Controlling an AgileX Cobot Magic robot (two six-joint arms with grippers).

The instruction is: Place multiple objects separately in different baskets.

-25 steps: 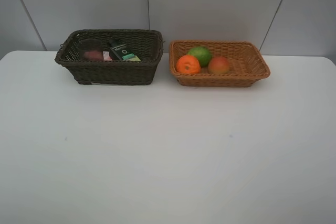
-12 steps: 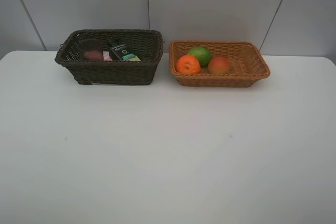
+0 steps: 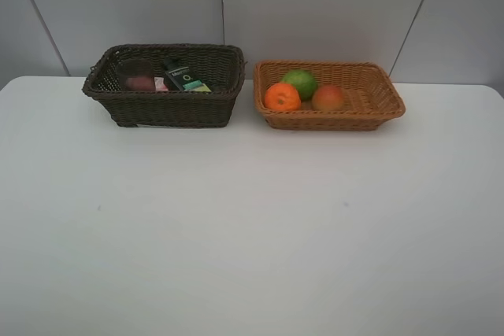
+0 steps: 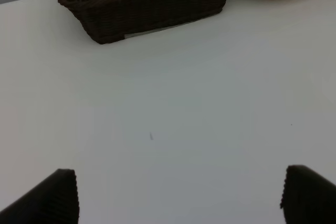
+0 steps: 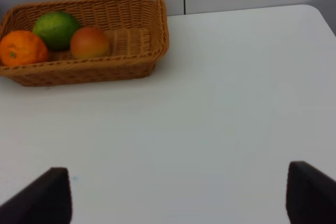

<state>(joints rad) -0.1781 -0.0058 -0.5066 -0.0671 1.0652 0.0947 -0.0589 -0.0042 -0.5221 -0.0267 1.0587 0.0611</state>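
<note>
With fruit in the tan basket (image 5: 131, 45) and bottles in the dark basket (image 4: 157, 9) ahead, the released left claw (image 4: 178, 195) and right claw (image 5: 178, 195) should hold clear, empty above the desk (image 3: 252, 234).

Even, soft light; faint shadows; wrist views slightly blurred.

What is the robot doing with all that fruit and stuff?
Right now nothing is being held. The left gripper and right gripper are both open and empty over the white table. The sorting looks finished: the orange, the green citrus fruit and the peach sit in the light tan basket, and the dark green pump bottle lies with the other items in the dark brown basket.
</note>
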